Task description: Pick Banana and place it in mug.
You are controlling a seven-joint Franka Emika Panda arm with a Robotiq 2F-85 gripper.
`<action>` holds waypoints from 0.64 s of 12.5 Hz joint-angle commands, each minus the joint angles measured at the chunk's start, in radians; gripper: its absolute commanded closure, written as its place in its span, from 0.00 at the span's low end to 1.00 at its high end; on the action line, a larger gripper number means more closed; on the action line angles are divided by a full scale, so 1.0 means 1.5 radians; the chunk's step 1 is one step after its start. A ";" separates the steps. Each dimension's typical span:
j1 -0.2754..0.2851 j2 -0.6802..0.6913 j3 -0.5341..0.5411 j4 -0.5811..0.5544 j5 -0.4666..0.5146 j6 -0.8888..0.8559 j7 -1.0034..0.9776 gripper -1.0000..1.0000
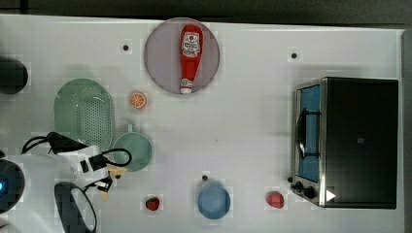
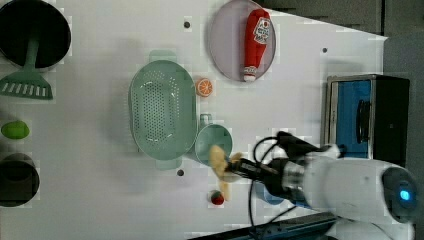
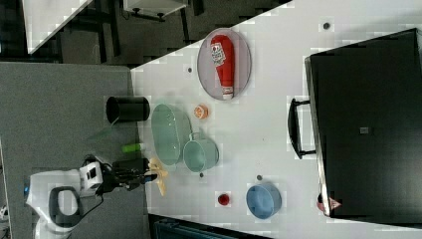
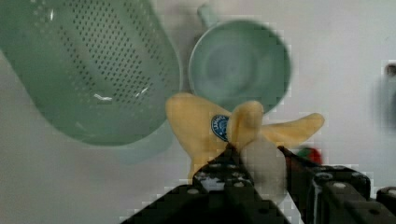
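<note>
My gripper (image 4: 259,154) is shut on the banana (image 4: 205,126), a pale-yellow soft toy with open peel flaps and a blue sticker, held above the table. In the wrist view the mint-green mug (image 4: 240,65) stands upright and empty just beyond the banana. In the top view the banana (image 1: 116,171) hangs at the gripper (image 1: 109,177), just off the top view's lower left of the mug (image 1: 132,151). In the left view the banana (image 2: 220,162) overlaps the mug's (image 2: 214,144) lower rim. The right view has the banana (image 3: 158,177) left of the mug (image 3: 200,154).
A green perforated colander (image 1: 85,114) touches the mug's side. Nearby lie an orange slice (image 1: 138,100), a strawberry (image 1: 152,203), a blue cup (image 1: 214,202) and a red fruit (image 1: 275,199). A ketchup bottle (image 1: 190,56) rests on a grey plate (image 1: 160,63). A toaster oven (image 1: 347,141) stands far right.
</note>
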 commanded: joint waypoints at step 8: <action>-0.032 0.091 -0.044 -0.053 -0.001 0.160 0.047 0.14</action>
